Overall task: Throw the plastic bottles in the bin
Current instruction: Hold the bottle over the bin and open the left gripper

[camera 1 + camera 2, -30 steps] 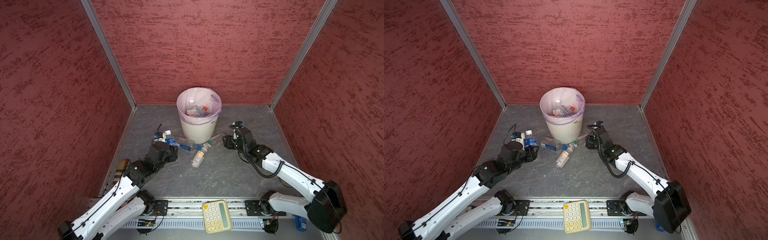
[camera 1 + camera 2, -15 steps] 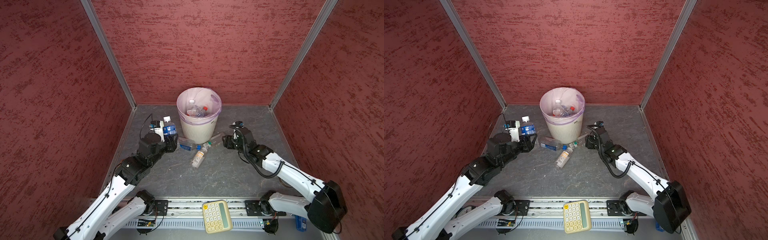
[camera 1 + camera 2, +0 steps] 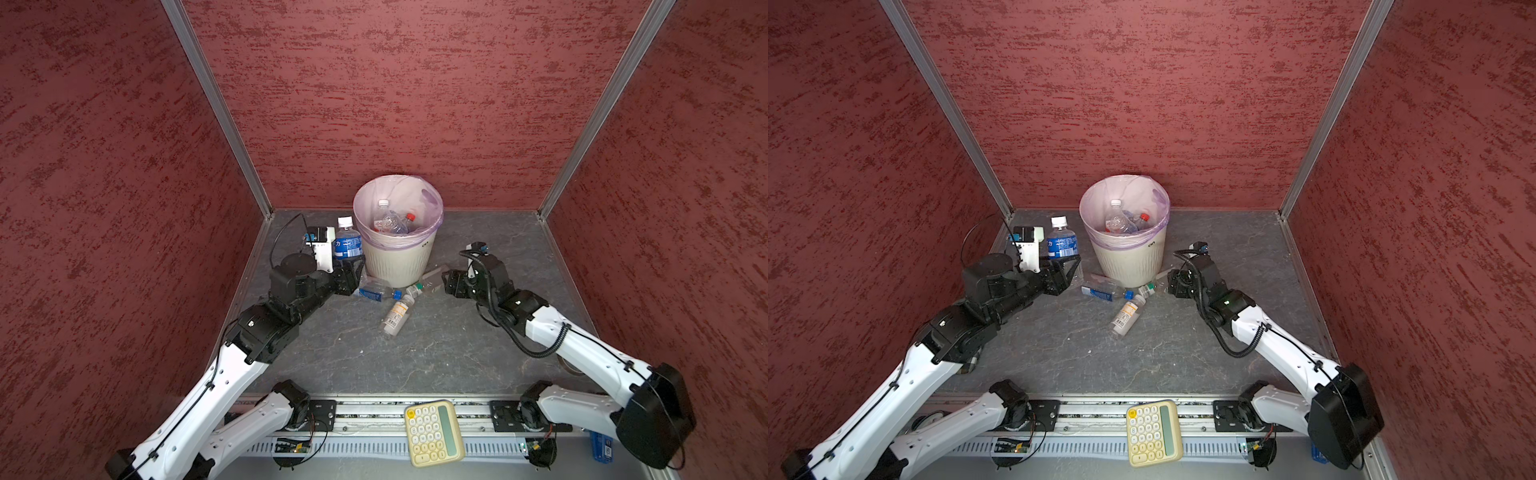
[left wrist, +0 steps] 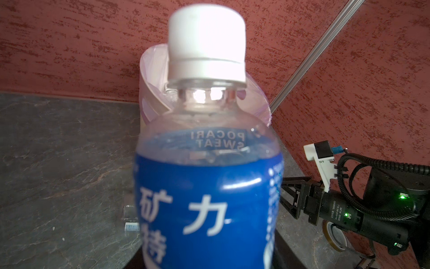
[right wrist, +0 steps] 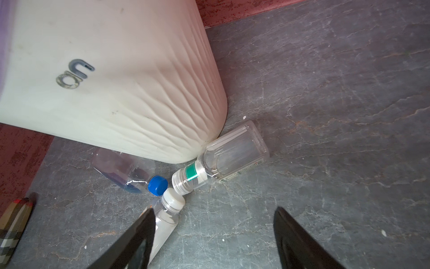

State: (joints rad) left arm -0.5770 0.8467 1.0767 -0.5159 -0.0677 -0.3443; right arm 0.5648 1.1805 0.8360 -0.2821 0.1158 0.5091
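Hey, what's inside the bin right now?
Inside the bin, a pale lilac liner holds clear bottles: a white-capped bottle and a red-capped bottle show. Whatever lies under them, and the bin's bottom, is covered.

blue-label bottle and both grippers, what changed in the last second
The left gripper, shut on the blue-label bottle, raised it from near the floor to about rim height beside the bin. Nothing was released. The right gripper stayed low by the bin, jaws open; the bottles on the floor kept their places.
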